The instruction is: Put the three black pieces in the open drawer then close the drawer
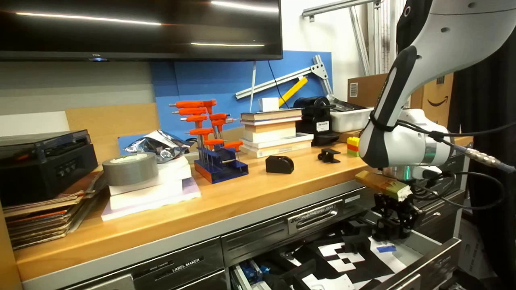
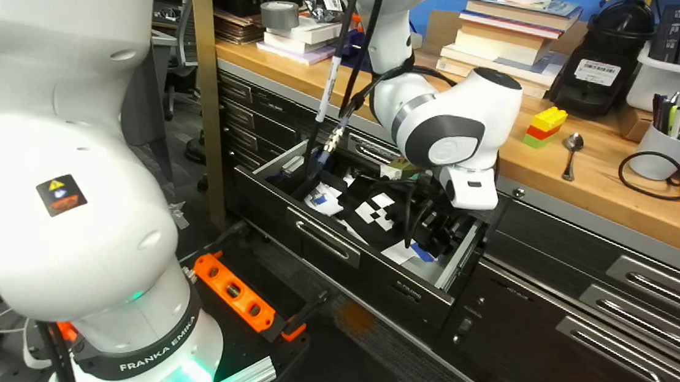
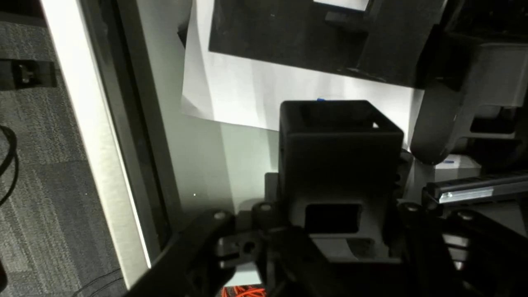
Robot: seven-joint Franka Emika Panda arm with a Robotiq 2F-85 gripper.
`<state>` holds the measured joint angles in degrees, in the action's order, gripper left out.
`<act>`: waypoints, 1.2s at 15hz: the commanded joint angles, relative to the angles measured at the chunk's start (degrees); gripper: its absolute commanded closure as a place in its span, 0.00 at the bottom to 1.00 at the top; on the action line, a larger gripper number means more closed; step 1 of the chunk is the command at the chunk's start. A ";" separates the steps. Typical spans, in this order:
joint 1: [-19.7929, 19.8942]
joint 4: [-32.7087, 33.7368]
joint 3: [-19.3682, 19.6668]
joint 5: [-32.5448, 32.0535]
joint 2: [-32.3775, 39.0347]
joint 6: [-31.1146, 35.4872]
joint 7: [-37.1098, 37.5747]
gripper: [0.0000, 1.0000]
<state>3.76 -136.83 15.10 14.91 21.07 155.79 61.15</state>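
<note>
Letting go of a boxy black piece (image 3: 340, 159) between gripper (image 3: 338, 185) fingers over the open drawer (image 2: 381, 281), with a rounded black piece (image 1: 279, 164) and smaller black piece (image 1: 329, 156) on the countertop (image 1: 242, 191) above it.

forearm (image 1: 447, 52): slanting down | hand (image 3: 337, 181): pointing downward | fingers (image 3: 271, 185): opening

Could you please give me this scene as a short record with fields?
Drawer: open, a black-and-white checkered sheet inside
Piece between the jaws: black, with a box-like opening
Jaws: opening to let go of the piece, over the drawer's interior
Contact with drawer floor: cannot tell
On the wooden bench: a rounded black piece and another black piece
Also on bench: toy blocks, hex-key stand
Still to do: finish releasing the piece, bring both bench pieces, close the drawer
</note>
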 commanded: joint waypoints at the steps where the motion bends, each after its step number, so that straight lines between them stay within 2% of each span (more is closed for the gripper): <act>1: 0.02 2.54 -0.42 -1.38 0.63 -2.91 0.08 0.13; 3: 0.43 3.17 -1.20 -0.88 0.63 -3.86 -0.76 0.02; 4: 0.88 3.26 -1.84 -0.20 0.37 -4.14 -1.63 0.00; 8: 1.47 0.41 -3.99 1.01 -4.03 -2.34 -6.44 0.00; 11: 0.72 -2.77 -3.39 0.12 -9.67 -3.26 -6.75 0.00; 15: -0.18 -8.06 -2.42 -4.04 -18.82 -3.59 -3.93 0.00; 18: 0.30 -10.66 -4.14 -8.55 -25.50 -4.76 -3.43 0.00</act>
<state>4.15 -143.14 12.01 10.68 4.26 152.34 55.90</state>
